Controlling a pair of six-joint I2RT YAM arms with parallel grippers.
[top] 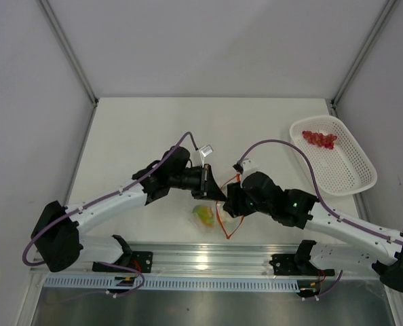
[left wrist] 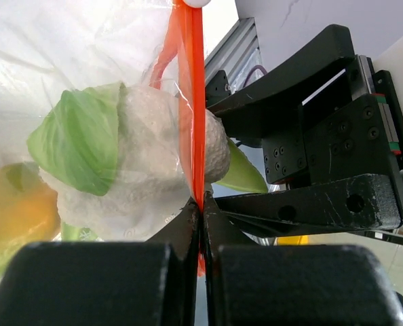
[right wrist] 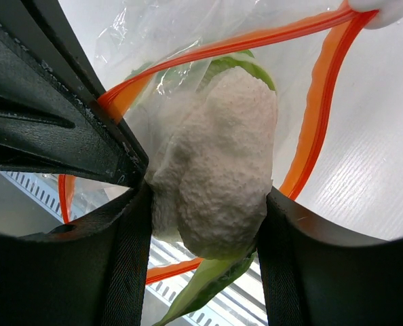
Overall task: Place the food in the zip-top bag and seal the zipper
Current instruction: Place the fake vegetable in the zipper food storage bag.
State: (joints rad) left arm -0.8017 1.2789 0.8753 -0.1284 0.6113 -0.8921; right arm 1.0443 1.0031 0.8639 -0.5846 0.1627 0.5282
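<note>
From above, the left arm point(top: 113, 197) reached in from the 8 o'clock corner of the table point(top: 133, 129) toward its middle; the left pincer point(top: 215, 187) sat at the mouth of the zip-top bag point(top: 209, 221), which lay near the table's 6 o'clock edge, just below both pincers, with the yellow-orange fruit point(top: 202, 214) inside it; the left wrist view showed the left pincer pressed fully together, the zipper point(left wrist: 191, 102) nipped between its jaws and running straight up toward 12 o'clock; in that same view the fruit lay at 8 o'clock behind the clear film, and the green piece point(left wrist: 79, 142) sat at 9 o'clock of the whitish piece point(left wrist: 147, 176), touching it; the whitish piece straddled the zipper line, part of it behind the film and part beyond the strip; the right pincer point(top: 227, 199) met the left one from 4 o'clock, almost touching it; the right wrist view showed its fingers point(right wrist: 293, 258) closed partway, pressed against either side of the whitish piece and gripping it, while the orange-red strip looped around the piece from 10 o'clock over 1 o'clock and down to 5 o'clock; whether the piece was wholly inside the bag I could not tell; the bag's mouth stood open, unsealed; at 2 o'clock of the table the white mesh basket point(top: 351, 173) rested well apart from the bag, and the dark red grape bunch point(top: 320, 139) lay in its 11 o'clock end.
</note>
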